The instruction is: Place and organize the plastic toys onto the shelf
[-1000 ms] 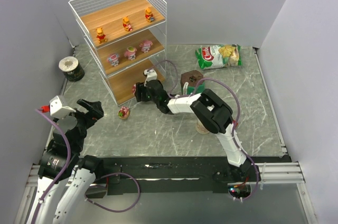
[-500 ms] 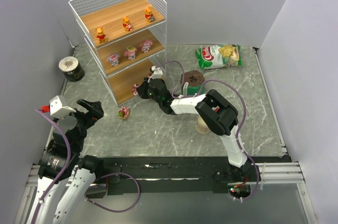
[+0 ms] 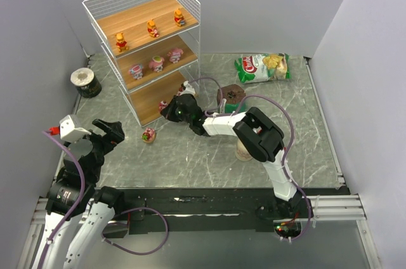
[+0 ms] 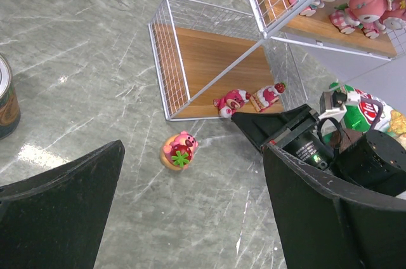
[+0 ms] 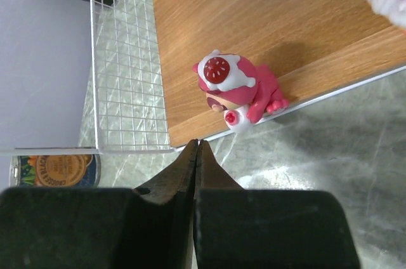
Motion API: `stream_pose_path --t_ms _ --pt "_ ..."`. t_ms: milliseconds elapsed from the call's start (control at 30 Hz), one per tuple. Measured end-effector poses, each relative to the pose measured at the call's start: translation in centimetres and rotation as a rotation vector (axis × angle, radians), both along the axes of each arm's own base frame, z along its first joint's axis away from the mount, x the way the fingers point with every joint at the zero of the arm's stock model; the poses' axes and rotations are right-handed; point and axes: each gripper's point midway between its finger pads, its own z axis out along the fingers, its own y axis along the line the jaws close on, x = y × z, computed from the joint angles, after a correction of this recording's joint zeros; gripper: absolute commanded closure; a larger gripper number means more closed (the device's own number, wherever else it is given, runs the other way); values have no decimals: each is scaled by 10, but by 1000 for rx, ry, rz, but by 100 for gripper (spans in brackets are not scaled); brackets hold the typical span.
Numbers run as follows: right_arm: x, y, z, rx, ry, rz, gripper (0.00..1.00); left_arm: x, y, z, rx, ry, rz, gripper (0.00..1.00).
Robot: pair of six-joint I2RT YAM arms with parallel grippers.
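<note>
Lying beyond right pincer: pink toy

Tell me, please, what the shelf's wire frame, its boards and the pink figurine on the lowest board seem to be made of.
Shelf frame: thin white wire grid, probably painted or coated metal. Boards: light brown, matte, with straight grain lines; wood or wood-look laminate, I cannot tell which. Pink figurine: smooth moulded plastic by its look, even colours with a slight sheen.
</note>
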Motion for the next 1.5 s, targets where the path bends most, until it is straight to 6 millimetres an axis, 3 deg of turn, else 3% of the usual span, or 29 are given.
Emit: stream_pose_path --t_ms 400,1000,1500 --pt "5 9 -20 -37 93 -12 100 0 0 0 0 0 0 4" --pt "25 5 -10 -91 61 -76 100 0 0 0 0 0 -1 4" --pt "32 -7 -21 -141 53 -115 100 0 0 0 0 0 -1 4"
